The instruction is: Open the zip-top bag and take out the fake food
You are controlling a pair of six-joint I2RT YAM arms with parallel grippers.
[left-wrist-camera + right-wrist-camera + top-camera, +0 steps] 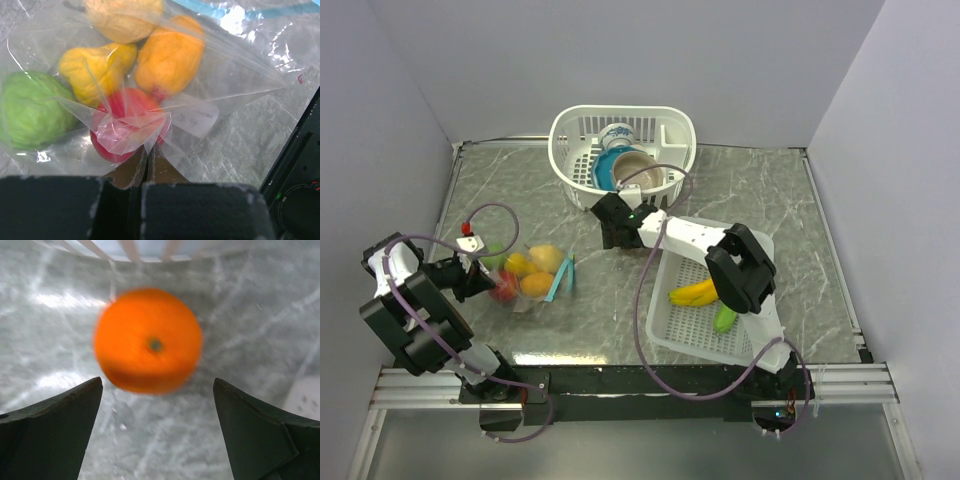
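Observation:
The zip-top bag (532,275) lies on the table at the left, with its teal zip strip (558,280) on the right side. Inside it are a red apple (127,117), a green piece (30,107), a yellow fruit (97,70) and an orange-yellow fruit (170,57). My left gripper (472,275) is shut on a fold of the bag's plastic (145,145) at its left end. My right gripper (615,228) is open over the table's middle. An orange (147,340) lies blurred on the table just beyond its fingertips (85,395), outside the bag.
A white tray (760,250) at the right holds a yellow banana (695,292) and a green piece (725,318). A white basket (570,140) at the back holds a blue bowl (605,170) and a cup (640,172).

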